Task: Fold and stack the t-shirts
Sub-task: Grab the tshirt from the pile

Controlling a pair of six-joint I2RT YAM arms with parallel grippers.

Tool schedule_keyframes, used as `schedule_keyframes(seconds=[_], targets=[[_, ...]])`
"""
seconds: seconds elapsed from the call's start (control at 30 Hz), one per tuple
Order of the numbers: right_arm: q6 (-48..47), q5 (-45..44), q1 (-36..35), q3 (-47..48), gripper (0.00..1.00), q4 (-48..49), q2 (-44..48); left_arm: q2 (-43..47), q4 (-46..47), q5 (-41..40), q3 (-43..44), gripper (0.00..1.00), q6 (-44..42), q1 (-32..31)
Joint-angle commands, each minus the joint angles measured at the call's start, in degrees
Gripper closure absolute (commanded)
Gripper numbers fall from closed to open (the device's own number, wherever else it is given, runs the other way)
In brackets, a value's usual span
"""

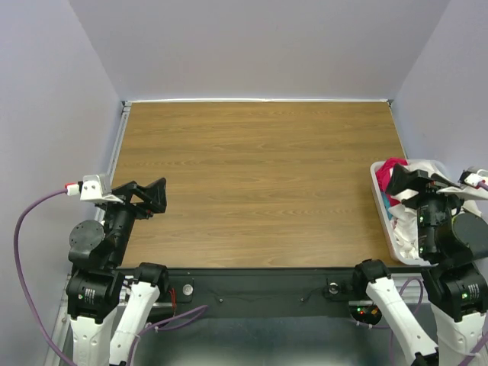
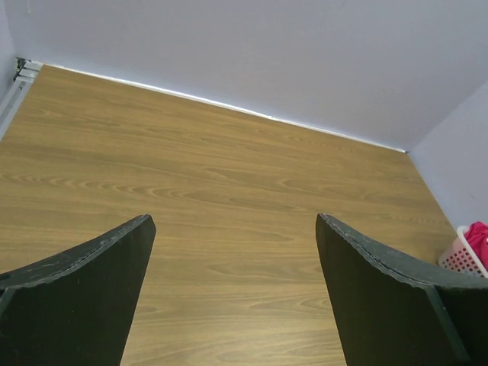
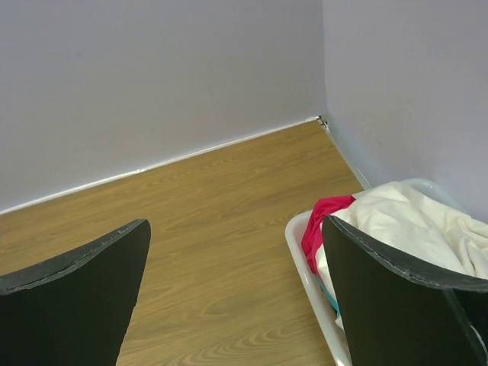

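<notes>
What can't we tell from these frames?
- Top view: the right arm covers much of the basket; t-shirt count unclear.
- Left wrist view: frame edge cuts the basket to a corner.
- Right wrist view: one of its fingers hides the basket's near part; the off-white t-shirt covers what lies beneath.

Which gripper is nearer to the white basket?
Right. The right gripper hangs open over the basket; the left gripper is open at the opposite side of the table, far from it.

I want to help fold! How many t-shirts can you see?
3, all bunched in the white basket: magenta-red one at its far end, off-white one beside it, marked white one at its near end. More may be buried.
</notes>
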State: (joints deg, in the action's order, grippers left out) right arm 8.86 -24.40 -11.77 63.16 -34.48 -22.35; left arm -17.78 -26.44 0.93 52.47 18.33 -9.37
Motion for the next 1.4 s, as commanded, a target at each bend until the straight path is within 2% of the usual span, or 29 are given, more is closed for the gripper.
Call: schedule_keyframes(seconds=[0.0, 0.1, 0.2, 0.27, 0.4, 0.53, 0.57, 0.63, 0.7, 0.83, 0.93, 1.0, 1.13, 1.23, 1.27, 1.33, 1.37], targets=[[0.89, -5.37, -0.53, -0.58, 0.0, 0.47, -0.59, -0.32, 2.35, -0.05, -0.43, 0.01, 0.66, -0.13], [3.96, -14.86, -0.53, -0.32, 0.0, -1.55, -3.13, -0.5, 3.58, 0.74, -1.23, 0.01, 1.09, -0.13], [3.1, -17.78, -0.45, 1.79, 0.0, -4.19, -8.92, -0.68, 4.9, 1.79, -3.07, 0.01, 2.23, -0.21], [7.99, -24.88, -0.45, 4.86, 0.0, -11.02, -16.56, -0.94, 6.65, 3.72, -5.44, 0.01, 3.73, -0.21], [12.75, -29.99, -0.45, 9.44, 0.0, -18.5, -29.83, -0.94, 10.34, 7.33, -10.36, 0.01, 6.19, -0.48], [16.8, -35.08, -0.27, 10.5, 0.0, -19.84, -37.67, 0.11, 13.16, 9.0, -16.16, 0.01, 7.51, -1.7], [17.85, -38.75, -0.1, 10.58, 0.0, -19.92, -40.55, 0.55, 13.86, 9.52, -18.52, 0.01, 7.86, -2.06], [18.21, -40.45, 2.43, 11.63, 0.0, -19.92, -43.47, 1.25, 14.31, 10.23, -20.73, 0.01, 8.83, -3.28], [17.86, -39.94, 5.6, 12.51, 0.0, -19.92, -45.84, 1.61, 14.83, 10.23, -21.27, 0.01, 8.75, -3.99], [17.94, -36.06, 17.89, 14.45, 0.0, -19.66, -49.97, 3.01, 16.5, 9.27, -22.67, 0.01, 8.48, -5.57], [19.26, -35.99, 21.77, 13.22, 0.0, -18.96, -51.65, 3.72, 17.47, 9.18, -23.37, 0.01, 8.22, -6.8], [20.93, -30.29, 24.76, 12.08, 0.0, -18.52, -53.06, 3.63, 17.91, 8.83, -23.64, 0.01, 8.04, -7.95], [23.04, -23.69, 26.44, 9.8, 0.0, -18.17, -54.82, 3.37, 17.82, 8.39, -23.73, 0.02, 8.04, -9.53], [23.22, -19.73, 26.71, 8.04, 0.14, -17.64, -54.03, 3.1, 17.65, 8.39, -23.64, 0.02, 8.13, -10.41], [23.22, -19.11, 26.71, 7.69, 0.3, -17.47, -53.59, 3.1, 17.56, 8.39, -23.64, 0.02, 8.13, -10.76], [22.78, -17.35, 26.71, 7.6, 0.46, -17.38, -52.19, 2.58, 17.65, 8.21, -23.64, 0.02, 8.22, -11.2], [21.99, -15.6, 26.71, 7.68, 0.65, -17.38, -51.75, 2.4, 17.47, 8.3, -23.64, 0.02, 8.13, -11.37]])
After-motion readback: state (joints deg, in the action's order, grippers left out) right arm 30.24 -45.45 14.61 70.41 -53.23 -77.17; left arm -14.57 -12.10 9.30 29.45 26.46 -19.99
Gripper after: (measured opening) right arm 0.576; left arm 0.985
